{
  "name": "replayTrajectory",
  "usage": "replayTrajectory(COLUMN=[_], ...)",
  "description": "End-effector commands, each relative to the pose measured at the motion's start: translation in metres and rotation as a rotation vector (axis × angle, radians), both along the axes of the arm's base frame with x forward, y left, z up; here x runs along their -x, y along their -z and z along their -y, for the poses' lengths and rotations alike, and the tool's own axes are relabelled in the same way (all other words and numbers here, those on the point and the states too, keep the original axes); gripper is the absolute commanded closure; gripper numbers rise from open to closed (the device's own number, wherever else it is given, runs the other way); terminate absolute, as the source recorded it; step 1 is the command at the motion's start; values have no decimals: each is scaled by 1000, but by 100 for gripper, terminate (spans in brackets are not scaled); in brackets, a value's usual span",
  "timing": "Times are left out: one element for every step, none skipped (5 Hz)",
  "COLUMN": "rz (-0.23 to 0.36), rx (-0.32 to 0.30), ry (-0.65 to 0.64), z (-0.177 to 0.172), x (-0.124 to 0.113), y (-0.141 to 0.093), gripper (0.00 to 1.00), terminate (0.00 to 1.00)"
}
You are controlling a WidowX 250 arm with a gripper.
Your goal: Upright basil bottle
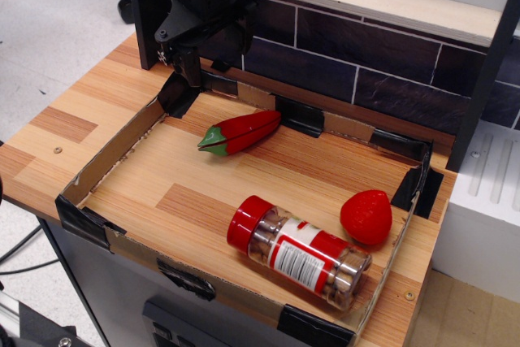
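Note:
The basil bottle (302, 254) lies on its side at the front right of the cardboard-walled tray (122, 145). It is a clear jar with a red cap pointing left and a red-and-white label. My black gripper (205, 69) hangs above the tray's back left corner, far from the bottle. Its jaws look apart, with nothing between them. One finger (188, 67) shows clearly; the other blends into the dark wall behind.
A red chili pepper (241, 132) with a green stem lies in the middle back of the tray. A red strawberry (366, 216) sits just right of the bottle, against the right wall. A dark tiled backsplash (349, 54) runs behind the tray.

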State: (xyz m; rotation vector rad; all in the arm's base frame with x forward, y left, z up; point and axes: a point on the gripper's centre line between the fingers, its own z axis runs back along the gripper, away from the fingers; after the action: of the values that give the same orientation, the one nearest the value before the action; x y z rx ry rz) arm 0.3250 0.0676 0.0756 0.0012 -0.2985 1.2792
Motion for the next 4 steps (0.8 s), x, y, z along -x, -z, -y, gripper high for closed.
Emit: replayTrajectory(rz=[0, -27, -38, -51], rx=[0, 89, 122, 171], ry=[0, -35, -76, -135], z=[0, 11, 22, 35], x=[0, 16, 31, 43], y=[0, -18, -28, -34], gripper=[0, 0, 0, 0], terminate=[0, 0, 0, 0])
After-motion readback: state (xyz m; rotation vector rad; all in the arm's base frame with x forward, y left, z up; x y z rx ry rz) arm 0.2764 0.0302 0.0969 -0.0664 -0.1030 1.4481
